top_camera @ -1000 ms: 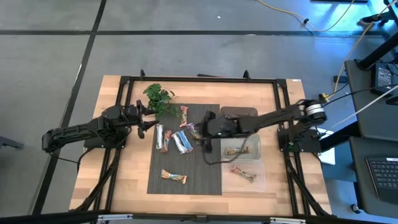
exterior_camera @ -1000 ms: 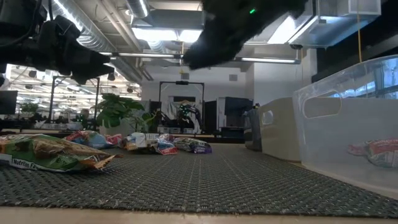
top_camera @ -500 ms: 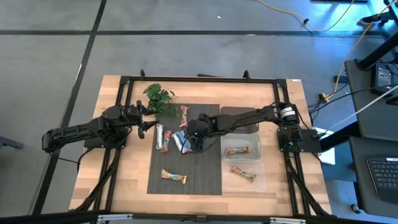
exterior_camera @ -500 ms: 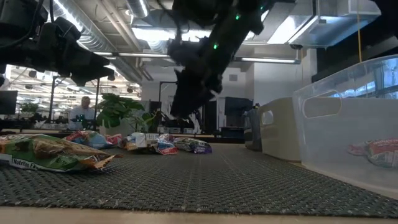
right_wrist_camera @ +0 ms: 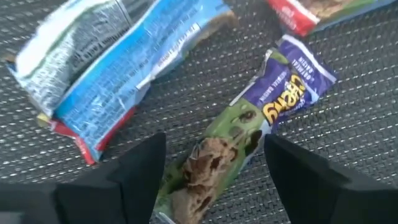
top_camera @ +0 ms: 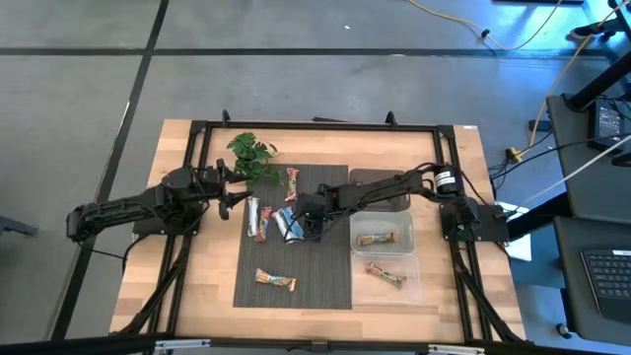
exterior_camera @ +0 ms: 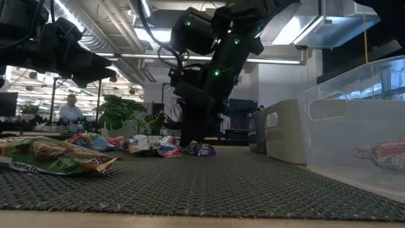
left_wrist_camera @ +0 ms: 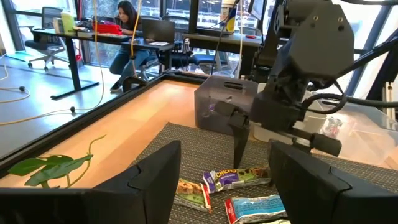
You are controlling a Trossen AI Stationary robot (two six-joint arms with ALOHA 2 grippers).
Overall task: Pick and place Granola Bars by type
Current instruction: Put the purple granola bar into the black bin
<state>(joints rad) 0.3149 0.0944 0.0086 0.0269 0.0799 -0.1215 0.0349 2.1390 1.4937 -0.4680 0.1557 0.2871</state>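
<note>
Several wrapped granola bars lie flat on the dark mat. A purple-and-green bar lies between the open fingers of my right gripper, which points down at it over the middle of the mat; I see no touch. Beside it lie a blue-white-red bar and a red-edged one. Another bar lies alone near the mat's near edge. The two clear bins each hold a bar. My left gripper waits open above the mat's left edge.
A dark grey bin and two clear bins stand in a row along the mat's right side. A green plant sprig lies at the mat's far left corner. A black frame rims the table. People sit in the room behind.
My right gripper has turned a little over the cluster of bars in the middle of the mat, and has come down until its fingers stand at the mat around the purple bar. The bars have stayed where they were.
</note>
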